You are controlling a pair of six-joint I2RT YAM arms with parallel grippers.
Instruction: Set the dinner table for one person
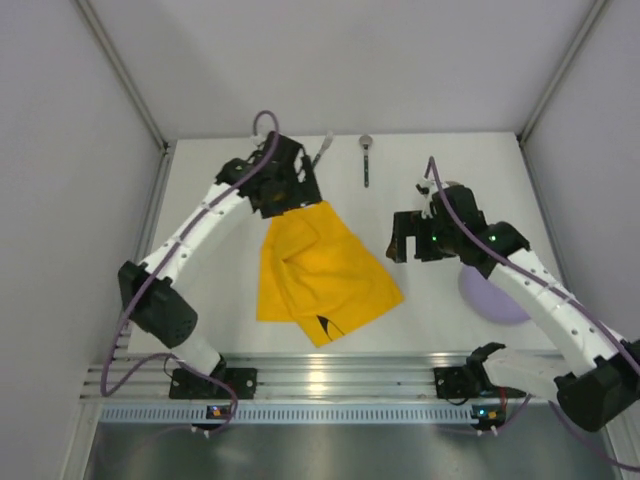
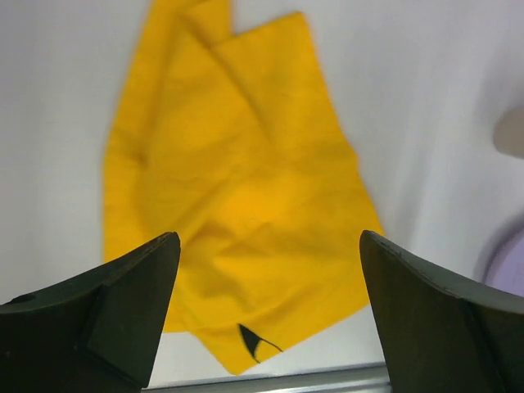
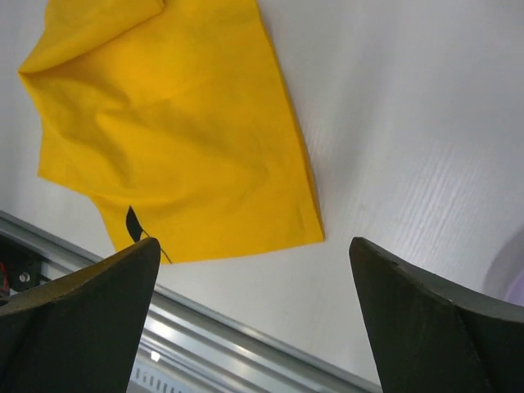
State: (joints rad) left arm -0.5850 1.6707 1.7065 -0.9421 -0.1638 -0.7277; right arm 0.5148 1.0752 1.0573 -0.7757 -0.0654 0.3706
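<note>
Status, top camera: dinner table (image 1: pixel 430 325) white, rail (image 1: pixel 320 380) at near edge, carrying crumpled yellow cloth (image 1: pixel 320 265) mid-left, spoon (image 1: pixel 366 160) at far side, purple plate (image 1: pixel 485 302) under right arm (image 1: pixel 545 295). Left gripper (image 1: pixel 285 190) over cloth's far edge; right gripper (image 1: pixel 405 240) just right of cloth. Left wrist: fingers (image 2: pixel 123 311) spread wide, nothing between, cloth below. Right wrist: fingers (image 3: pixel 82 319) equally wide, empty, over white table beside cloth corner.
</note>
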